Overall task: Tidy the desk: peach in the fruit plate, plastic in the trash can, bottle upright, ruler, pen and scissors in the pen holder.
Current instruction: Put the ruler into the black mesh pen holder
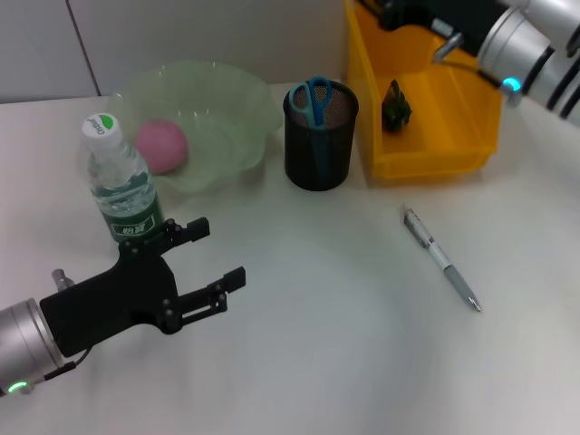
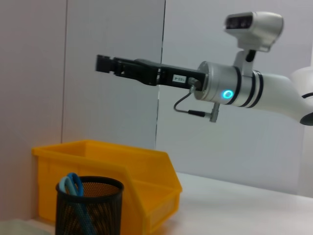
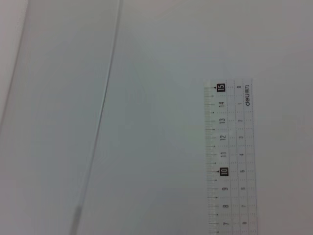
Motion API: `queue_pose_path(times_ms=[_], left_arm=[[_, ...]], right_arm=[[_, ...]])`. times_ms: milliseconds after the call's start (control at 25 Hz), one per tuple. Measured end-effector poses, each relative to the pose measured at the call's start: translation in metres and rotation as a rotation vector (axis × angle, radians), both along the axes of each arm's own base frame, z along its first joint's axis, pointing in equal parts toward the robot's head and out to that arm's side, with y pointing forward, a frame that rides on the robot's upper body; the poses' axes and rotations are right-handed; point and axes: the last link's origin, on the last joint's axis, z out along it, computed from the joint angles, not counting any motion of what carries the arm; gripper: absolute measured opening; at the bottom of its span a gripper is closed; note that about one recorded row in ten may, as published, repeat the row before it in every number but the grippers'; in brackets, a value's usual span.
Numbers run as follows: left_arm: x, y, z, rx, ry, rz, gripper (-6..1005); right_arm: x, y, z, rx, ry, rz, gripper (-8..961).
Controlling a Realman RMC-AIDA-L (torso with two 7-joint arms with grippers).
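So, one peach (image 1: 161, 145) lies in my green plate (image 1: 237, 100) at the far left. One pair of scissors (image 1: 313, 98) stands in the black mesh holder (image 1: 317, 154) beside it. One dark scrap of plastic (image 1: 395, 106) sits in the yellow bin (image 1: 426, 159) at the far right. One bottle (image 1: 120, 179) stands upright, just beyond my left gripper (image 1: 213, 258), whose jaws are apart. One pen (image 1: 441, 257) lies on the desk (image 1: 317, 344) at right. One ruler (image 3: 230, 161) shows under my right wrist. My right gripper (image 2: 103, 64) hangs above the bin; its jaws I cannot tell.
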Motion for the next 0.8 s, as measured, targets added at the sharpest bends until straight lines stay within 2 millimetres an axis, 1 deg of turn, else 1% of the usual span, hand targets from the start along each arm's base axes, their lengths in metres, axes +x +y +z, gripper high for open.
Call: queue_pose_path(times_ms=[80,120,160,200,280,320,360,480,520,560,680,720,760,800], left_arm=[[0.003,0.004,0.002,0.006,-0.02,0.007,814],[0.003,0.005,0.002,0.008,-0.024,0.012,814],[0.003,0.006,0.003,0.014,-0.029,0.021,814],[0.003,0.006,0.003,0.015,-0.029,0.022,814],[0.001,0.006,0.005,0.028,-0.036,0.036,815],[0.001,0.007,0.006,0.035,-0.04,0.042,815],[0.001,0.008,0.007,0.042,-0.044,0.046,815],[-0.001,0.009,0.01,0.062,-0.057,0.06,815],[-0.001,0.01,0.011,0.068,-0.062,0.065,815],[-0.001,0.01,0.011,0.072,-0.063,0.068,815],[-0.002,0.011,0.012,0.078,-0.062,0.074,815],[-0.002,0.012,0.011,0.084,-0.056,0.077,815],[-0.002,0.013,0.011,0.087,-0.055,0.077,815],[-0.002,0.013,0.012,0.09,-0.056,0.078,814]], right_arm=[[0.0,0.001,0.014,0.073,-0.073,0.034,379],[0.001,0.002,0.03,0.148,-0.153,0.057,379],[0.001,0.002,0.03,0.148,-0.153,0.057,379],[0.0,0.004,0.039,0.189,-0.206,0.066,379],[-0.001,0.005,0.053,0.246,-0.306,0.076,379],[-0.004,0.007,0.062,0.298,-0.405,0.092,379],[-0.004,0.007,0.062,0.298,-0.405,0.092,379],[-0.007,0.009,0.069,0.393,-0.559,0.147,380],[-0.01,0.009,0.069,0.453,-0.663,0.2,380],[-0.01,0.009,0.069,0.453,-0.663,0.2,380],[-0.013,0.009,0.066,0.528,-0.813,0.269,381],[-0.014,0.009,0.061,0.566,-0.921,0.306,382],[-0.014,0.009,0.061,0.566,-0.921,0.306,382],[-0.015,0.009,0.058,0.578,-0.968,0.326,383]])
